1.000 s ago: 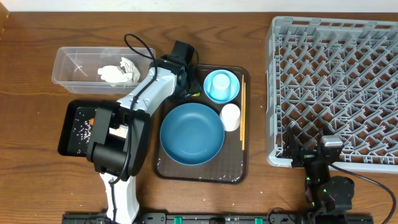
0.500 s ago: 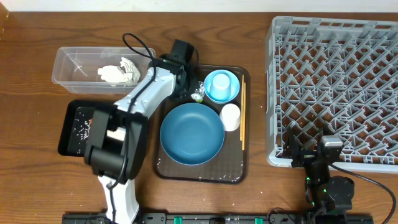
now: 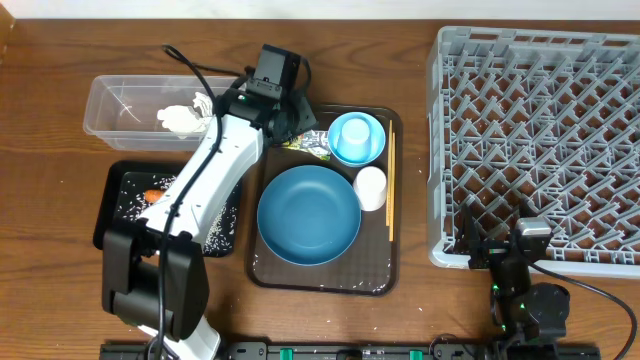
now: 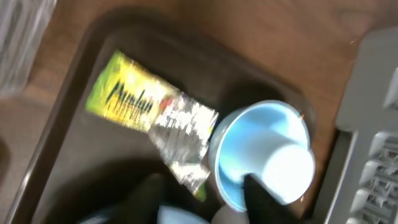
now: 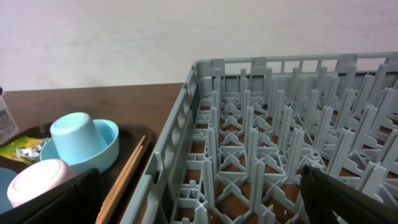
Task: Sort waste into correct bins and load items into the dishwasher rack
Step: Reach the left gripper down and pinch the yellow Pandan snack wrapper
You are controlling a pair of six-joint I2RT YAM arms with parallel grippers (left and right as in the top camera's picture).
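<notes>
The step in hand, as we judged it, was getting the wrapper (image 4: 146, 115) into the tub (image 3: 108, 110), where the paper (image 3: 188, 118) already lay; the carrot (image 3: 153, 195) and rice (image 3: 128, 205) were in the black tray (image 3: 115, 230). The wrapper lay flat in the far left corner of the brown tray (image 3: 372, 258), its crinkled silver end just beside the cup (image 4: 264, 158). The left gripper (image 4: 200, 186) hovered over that end with its fingers spread and nothing between them, though the wrist view was blurred. To do it well, we thought it should come straight down on the raised silver crinkle, not the flat yellow end, and close across the narrow width so one finger stayed off the cup wall. The cup hemmed the wrapper in on the right and the bowl (image 3: 308, 214) lay near. The tray rim ran close on the left, and beyond it a strip of bare table (image 3: 60, 60) and then the tub wall, so the carry needed a clear lift over both edges. The right gripper (image 5: 199, 186) rested with fingers wide apart at the near corner of the rack (image 3: 540, 130), well clear of that path.
</notes>
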